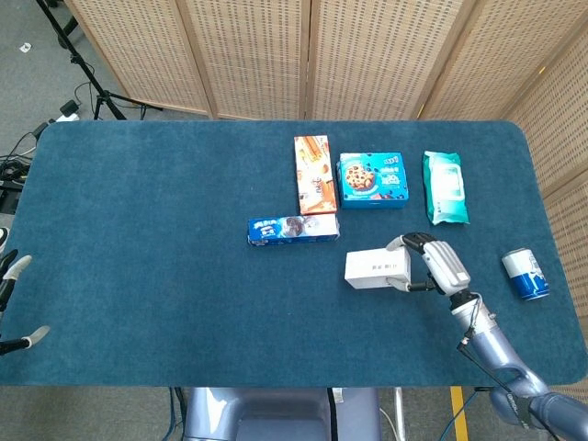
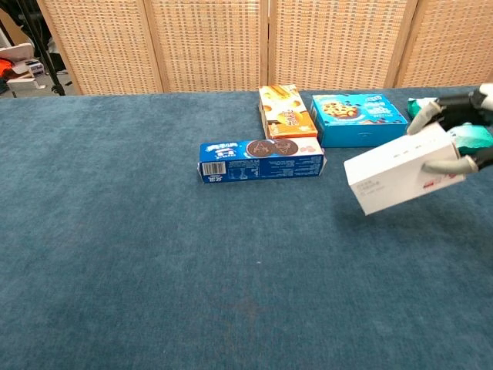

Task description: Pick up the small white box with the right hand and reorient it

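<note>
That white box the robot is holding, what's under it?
Under the white box, held by the right hand, only bare blue table cloth shows. The chest view suggests it hangs tilted above the cloth. Its underside is hidden.

thing: small white box (image 1: 377, 268), a plain oblong carton
colour: white faces, with small dark print on top in the head view and a small red mark (image 2: 427, 183) on the long side in the chest view
pose: lying lengthwise, nearly level, its left end tipped slightly down in the chest view
state: closed, held at its right end by the right robot hand (image 1: 439, 266), fingers on the far side and thumb on the near side
place: above the blue tabletop (image 1: 165, 257), near its front right, just right of and nearer than the long blue biscuit box (image 1: 293, 229)
</note>
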